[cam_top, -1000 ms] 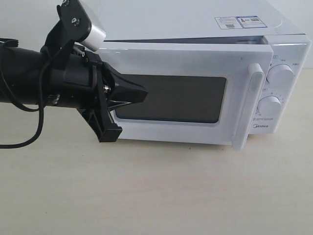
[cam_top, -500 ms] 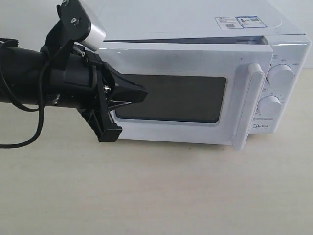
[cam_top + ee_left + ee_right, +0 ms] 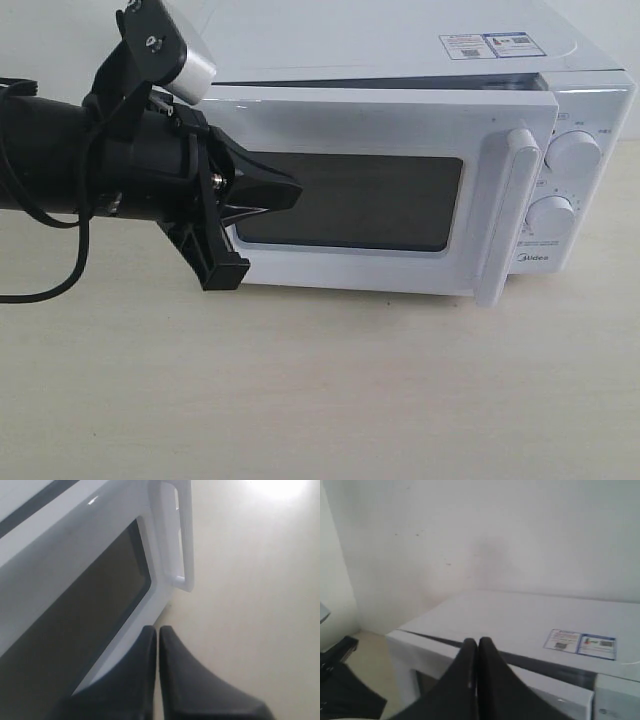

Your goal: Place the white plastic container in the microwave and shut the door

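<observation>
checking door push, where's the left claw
Exterior view, left side: the left claw, shut, points at the door, by the left edge of its dark window.

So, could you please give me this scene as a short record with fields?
microwave: white, on the table, sticker on top
door: almost closed, a dark gap shows along its top
white plastic container: not visible in any view
left gripper: shut, in front of the dark window; contact unclear
right gripper: shut, holding nothing, seen over the microwave's top
</observation>
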Robot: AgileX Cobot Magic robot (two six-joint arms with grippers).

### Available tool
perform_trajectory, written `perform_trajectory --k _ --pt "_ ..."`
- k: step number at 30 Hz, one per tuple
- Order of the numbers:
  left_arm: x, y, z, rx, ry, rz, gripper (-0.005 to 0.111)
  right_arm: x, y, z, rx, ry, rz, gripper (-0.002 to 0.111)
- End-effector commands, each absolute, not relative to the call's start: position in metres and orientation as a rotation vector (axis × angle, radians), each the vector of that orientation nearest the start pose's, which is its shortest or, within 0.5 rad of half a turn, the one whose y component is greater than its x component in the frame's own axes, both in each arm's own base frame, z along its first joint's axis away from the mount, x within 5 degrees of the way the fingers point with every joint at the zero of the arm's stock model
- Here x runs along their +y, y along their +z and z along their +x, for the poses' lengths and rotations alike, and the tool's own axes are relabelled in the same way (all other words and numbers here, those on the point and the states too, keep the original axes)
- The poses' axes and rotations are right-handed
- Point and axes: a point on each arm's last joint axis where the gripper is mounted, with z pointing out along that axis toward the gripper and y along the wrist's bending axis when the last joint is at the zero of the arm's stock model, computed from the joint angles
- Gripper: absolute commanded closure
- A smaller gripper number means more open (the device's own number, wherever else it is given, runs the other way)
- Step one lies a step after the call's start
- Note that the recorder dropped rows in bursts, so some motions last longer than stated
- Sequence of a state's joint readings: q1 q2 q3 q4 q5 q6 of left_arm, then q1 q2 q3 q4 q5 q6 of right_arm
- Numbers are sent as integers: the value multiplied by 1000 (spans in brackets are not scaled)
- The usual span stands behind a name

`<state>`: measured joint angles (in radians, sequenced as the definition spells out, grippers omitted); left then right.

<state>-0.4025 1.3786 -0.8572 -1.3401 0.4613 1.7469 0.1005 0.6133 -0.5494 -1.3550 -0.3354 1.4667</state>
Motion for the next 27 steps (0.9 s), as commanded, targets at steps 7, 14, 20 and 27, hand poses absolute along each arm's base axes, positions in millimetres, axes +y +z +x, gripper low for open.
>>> perform_trajectory --k 7,14,20,27 --pt "-152 281 252 1787 -473 1080 103 61 350 129 1486 660 -377 108" --pt "-152 281 252 1786 -469 1080 103 62 354 128 1462 717 -349 108" --pt "-152 281 252 1786 -469 1080 103 47 350 138 1506 476 -273 108" --pt "-152 281 252 1786 -469 1080 103 8 342 148 1626 8 -23 108"
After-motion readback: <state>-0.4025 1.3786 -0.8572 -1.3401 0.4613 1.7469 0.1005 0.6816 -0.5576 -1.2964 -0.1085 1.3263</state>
